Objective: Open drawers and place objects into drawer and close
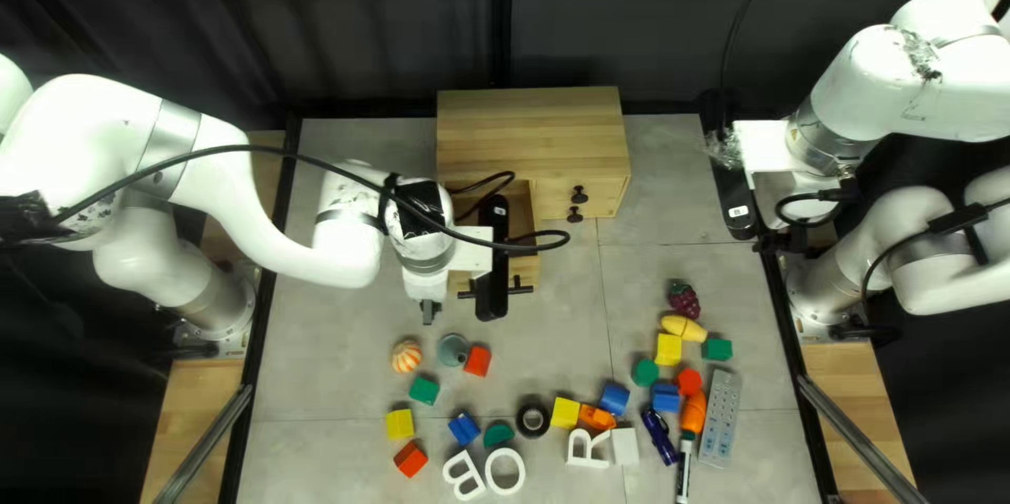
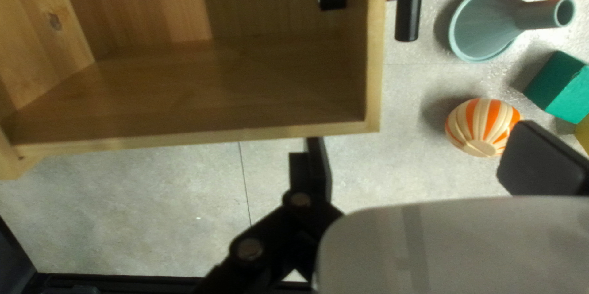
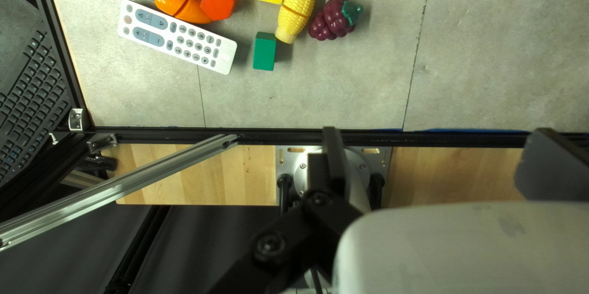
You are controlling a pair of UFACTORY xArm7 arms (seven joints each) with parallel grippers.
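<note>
Left claw (image 1: 429, 311): two black fingers spread apart, held just left of the open drawer, toward its near end. Right claw (image 1: 776, 242): fingers likewise apart, at the table's right edge.

Cabinet (image 1: 531, 130): pale wood with visible grain, at the far edge, centre; the right part of its front closed, with two small black knobs (image 1: 579, 194).

Drawer (image 2: 371, 73): the cabinet's left one, pulled out toward the near side; honey-coloured box, a dark knot in the wood, plain straight walls. Black T-bar handle (image 2: 409, 2) on its near face.

Remote control (image 1: 721, 418): white, grey buttons, near right.

Marker (image 1: 684, 472): black and white, left of the remote, nearer.

Funnel (image 1: 452, 349): grey-green, standing on its wide mouth, near the drawer's front, with a red block (image 1: 477, 361) just right of it.

Toy corn (image 1: 684, 328): yellow, kernelled, at right.

Toy grapes (image 1: 684, 300): dark purple cluster, green top, just beyond the corn.

Striped ball (image 1: 406, 357): orange and cream, left of the funnel.
</note>
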